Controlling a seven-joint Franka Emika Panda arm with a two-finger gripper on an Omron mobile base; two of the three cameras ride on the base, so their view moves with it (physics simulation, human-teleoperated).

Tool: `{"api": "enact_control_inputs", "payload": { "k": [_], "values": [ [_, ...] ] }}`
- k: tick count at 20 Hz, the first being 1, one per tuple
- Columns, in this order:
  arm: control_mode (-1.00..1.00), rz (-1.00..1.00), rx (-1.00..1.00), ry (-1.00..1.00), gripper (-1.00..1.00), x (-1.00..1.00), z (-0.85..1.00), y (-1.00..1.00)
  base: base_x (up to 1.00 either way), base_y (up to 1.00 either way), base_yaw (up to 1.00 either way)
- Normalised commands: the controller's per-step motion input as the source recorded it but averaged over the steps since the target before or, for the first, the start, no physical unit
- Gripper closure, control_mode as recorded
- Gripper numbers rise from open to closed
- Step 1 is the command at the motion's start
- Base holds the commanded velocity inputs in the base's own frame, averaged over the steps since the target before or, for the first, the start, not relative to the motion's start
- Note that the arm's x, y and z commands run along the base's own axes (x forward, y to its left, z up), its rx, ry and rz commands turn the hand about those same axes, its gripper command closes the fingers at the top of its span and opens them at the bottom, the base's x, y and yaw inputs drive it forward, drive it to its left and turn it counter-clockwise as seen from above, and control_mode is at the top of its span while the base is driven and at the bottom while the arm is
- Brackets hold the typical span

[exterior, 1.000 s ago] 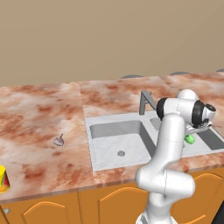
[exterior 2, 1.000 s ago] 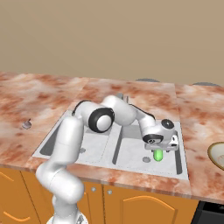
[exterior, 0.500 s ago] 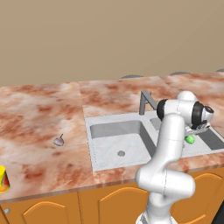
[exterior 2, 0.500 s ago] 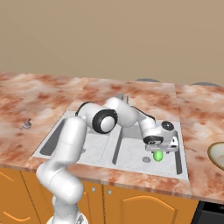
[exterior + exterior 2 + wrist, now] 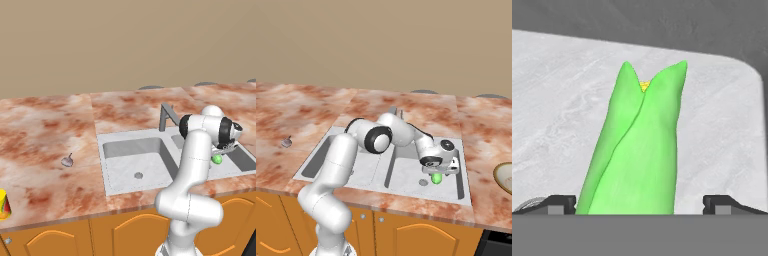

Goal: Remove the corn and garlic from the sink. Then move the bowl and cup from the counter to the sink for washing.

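Corn (image 5: 634, 150): bright green cob lying in the right basin of the sink (image 5: 453, 187), beside the round drain. In the hand view its long axis runs straight away from the camera, split tip at the far end with a speck of yellow showing between the husk leaves. Both base views show just a small green end of it (image 5: 436, 178) (image 5: 217, 159) under the hand.

Claw (image 5: 639, 202): jaws spread wide, one dark tip on each side of the cob's near end; neither tip is seen touching it, nothing gripped.

Garlic (image 5: 67, 161): small greyish bulb on the bench (image 5: 40, 135) left of the sink, thin stem tip pointing up and right.

Cup (image 5: 4, 205): yellow, at the near left edge of the bench in the left base view.

Bowl (image 5: 504, 176): pale, cut off at the right edge of the right base view, on the bench right of the sink.

Tap (image 5: 167, 116): grey, angular, behind the divider between the basins.
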Motion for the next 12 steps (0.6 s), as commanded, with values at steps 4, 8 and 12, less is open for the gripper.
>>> {"api": "enact_control_inputs", "payload": {
  "k": [4, 8, 12],
  "values": [
    [-1.0, 0.0, 0.0, 0.0, 1.0, 0.0, -0.21, 0.0, 0.0, 0.0, 0.0],
    [-1.0, 0.0, 0.04, 0.08, 1.0, 0.0, -0.14, -0.04, 0.0, 0.0, 0.0],
    [-1.0, 0.0, 0.04, 0.14, 1.0, 0.0, -0.16, -0.07, 0.0, 0.0, 0.0]
  ]
}}
